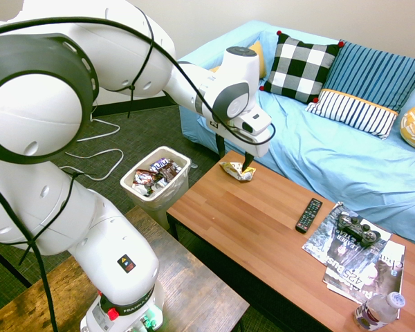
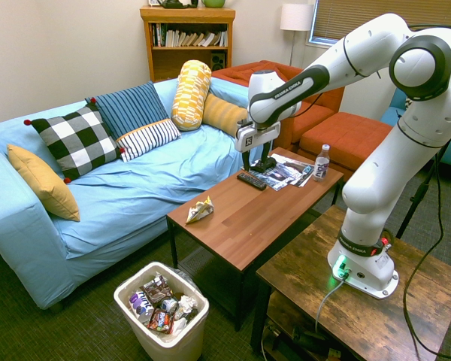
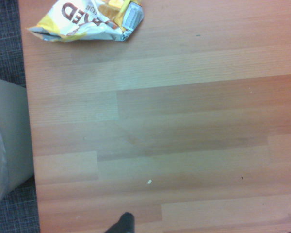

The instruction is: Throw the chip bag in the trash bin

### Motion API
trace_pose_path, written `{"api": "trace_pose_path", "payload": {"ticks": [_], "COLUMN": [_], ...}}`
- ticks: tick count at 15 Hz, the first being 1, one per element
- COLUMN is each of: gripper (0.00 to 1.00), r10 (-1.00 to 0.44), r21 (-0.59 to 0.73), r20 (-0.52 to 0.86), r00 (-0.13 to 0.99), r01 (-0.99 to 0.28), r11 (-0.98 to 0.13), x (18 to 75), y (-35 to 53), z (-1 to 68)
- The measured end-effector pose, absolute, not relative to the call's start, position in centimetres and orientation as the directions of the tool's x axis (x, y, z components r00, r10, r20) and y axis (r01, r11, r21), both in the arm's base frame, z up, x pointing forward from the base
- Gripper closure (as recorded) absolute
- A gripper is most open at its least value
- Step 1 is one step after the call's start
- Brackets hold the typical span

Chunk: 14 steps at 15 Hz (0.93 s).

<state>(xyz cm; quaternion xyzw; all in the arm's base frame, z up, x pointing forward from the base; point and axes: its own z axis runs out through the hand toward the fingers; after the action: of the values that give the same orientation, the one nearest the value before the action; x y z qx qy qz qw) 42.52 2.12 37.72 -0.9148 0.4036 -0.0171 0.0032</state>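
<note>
The chip bag (image 1: 237, 171) (image 2: 201, 210), a crumpled yellow and silver packet, lies near the end of the wooden coffee table (image 1: 263, 228) closest to the bin. It also shows at one edge of the wrist view, chip bag (image 3: 87, 22). My gripper (image 1: 234, 153) (image 2: 258, 161) hangs open above the table, a little way from the bag toward my base, with nothing between its fingers. The white trash bin (image 1: 173, 197) (image 2: 161, 344) stands on the carpet just off that table end and holds several wrappers.
A black remote (image 1: 308, 215) (image 2: 251, 180), magazines (image 1: 373, 266) with a game controller (image 1: 356, 228) on them, and a water bottle (image 1: 379, 310) (image 2: 322, 162) sit toward the table's other end. A blue sofa (image 1: 332, 159) with cushions runs along the table's far side.
</note>
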Motion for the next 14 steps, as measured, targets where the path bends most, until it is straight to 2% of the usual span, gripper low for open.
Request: {"api": "trace_pose_path", "payload": {"ticks": [6,11,14], "gripper": [0.00,0.00,0.00], "r10": [-0.765,-0.801,-0.850], "r21": [-0.071,-0.019,0.040], "r20": [0.027,-0.064,-0.098], "r00": [0.643,0.595,0.517], "r01": [-0.763,-0.803,-0.852], "r11": [-0.643,-0.595,-0.523], "x": [46.4,54.4,58.6], "y": [2.1,6.7,9.4], "z": [36.0,29.5,25.1]}}
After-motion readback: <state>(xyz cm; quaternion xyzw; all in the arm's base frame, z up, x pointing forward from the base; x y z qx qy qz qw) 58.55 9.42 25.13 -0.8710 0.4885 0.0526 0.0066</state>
